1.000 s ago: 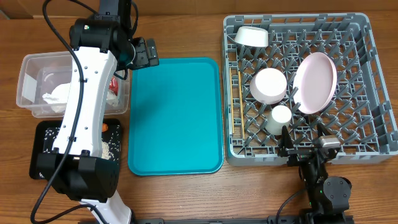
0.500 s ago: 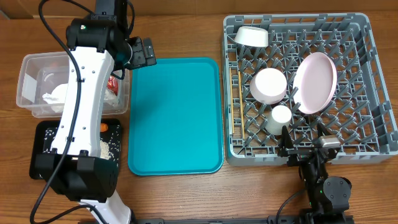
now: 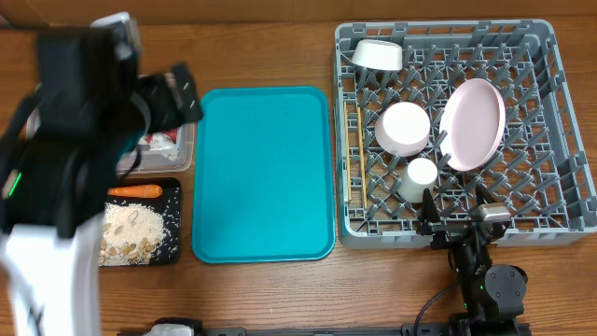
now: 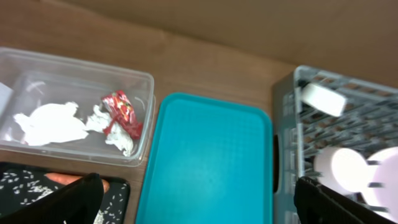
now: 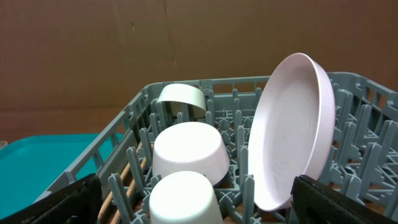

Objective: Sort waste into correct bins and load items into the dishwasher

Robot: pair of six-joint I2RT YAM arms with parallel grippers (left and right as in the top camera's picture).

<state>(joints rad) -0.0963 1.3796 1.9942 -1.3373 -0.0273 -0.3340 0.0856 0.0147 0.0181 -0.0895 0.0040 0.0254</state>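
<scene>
My left gripper (image 4: 199,205) hangs open and empty above the teal tray's left edge; overhead it is a blur (image 3: 175,95). The clear tub (image 4: 147,106) holds the white tissue (image 4: 50,123) and red-and-silver wrapper (image 4: 121,116). The black tray (image 3: 183,252) holds the carrot (image 3: 136,190) and beige scraps with rice (image 3: 131,230). In the grey rack (image 3: 550,215) stand the pale-pink plate (image 3: 473,123), two white bowls (image 3: 377,54) (image 3: 403,128), the cup (image 3: 422,173) and the chopsticks (image 3: 353,149). My right gripper (image 3: 454,203) (image 5: 199,202) is open at the rack's front edge.
The teal tray (image 3: 263,173) lies between the bins and the rack. My left arm (image 3: 56,177) is blurred and hides most of the clear tub in the overhead view. A brown cardboard wall (image 5: 124,50) stands behind the table.
My left arm has swung up and to the left, uncovering the black tray with carrot and scraps and covering the tub. The right arm and the rack's contents are unchanged.
</scene>
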